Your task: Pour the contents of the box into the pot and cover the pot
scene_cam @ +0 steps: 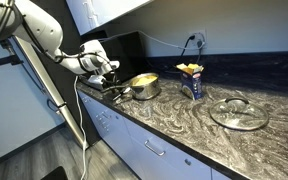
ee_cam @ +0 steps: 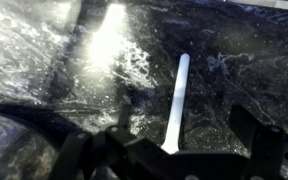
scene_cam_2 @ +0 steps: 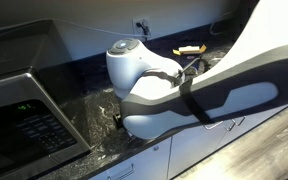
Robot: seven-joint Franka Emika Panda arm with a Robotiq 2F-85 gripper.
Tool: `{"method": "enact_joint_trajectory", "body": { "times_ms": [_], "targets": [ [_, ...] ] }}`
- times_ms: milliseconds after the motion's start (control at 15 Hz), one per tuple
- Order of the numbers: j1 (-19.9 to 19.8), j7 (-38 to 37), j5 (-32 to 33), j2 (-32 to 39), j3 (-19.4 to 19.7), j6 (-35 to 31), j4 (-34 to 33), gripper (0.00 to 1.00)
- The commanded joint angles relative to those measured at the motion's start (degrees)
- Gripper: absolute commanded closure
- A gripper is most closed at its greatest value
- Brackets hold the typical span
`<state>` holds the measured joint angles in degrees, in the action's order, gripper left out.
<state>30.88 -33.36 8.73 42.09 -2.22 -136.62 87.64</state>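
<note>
One pot [scene_cam: 146, 90] on the dark marbled counter [scene_cam: 184, 135], yellow pieces [scene_cam: 142, 79] heaped inside, one silver handle [scene_cam: 117, 93] pointing to 9 o'clock. One blue box [scene_cam: 193, 84] upright at 3 o'clock of the pot, apart from it, yellow showing at its top. One glass lid [scene_cam: 238, 113] flat at 4 o'clock of the box. One gripper [scene_cam: 108, 72] at 9 o'clock of the pot, above the handle's end, jaws spread wide in the wrist view, gripping nothing.
</note>
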Motion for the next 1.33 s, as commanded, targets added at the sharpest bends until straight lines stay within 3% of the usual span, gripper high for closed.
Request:
{"method": "enact_joint_trajectory", "body": {
  "times_ms": [0,133,667,733,1267],
  "targets": [
    [0.7,-1.7,0.2,1.2,0.5,3.0,-2.6,0.25],
    [0.6,-1.8,0.2,1.4,0.5,3.3,-3.0,0.32],
    [0.6,-1.9,0.0,2.0,0.4,3.9,-4.0,0.95],
    [0.7,-2.0,0.0,2.1,0.4,4.0,-4.1,0.99],
    [-1.4,-0.5,-2.9,-4.4,-1.5,4.0,-0.6,0.97]
  ]
}}
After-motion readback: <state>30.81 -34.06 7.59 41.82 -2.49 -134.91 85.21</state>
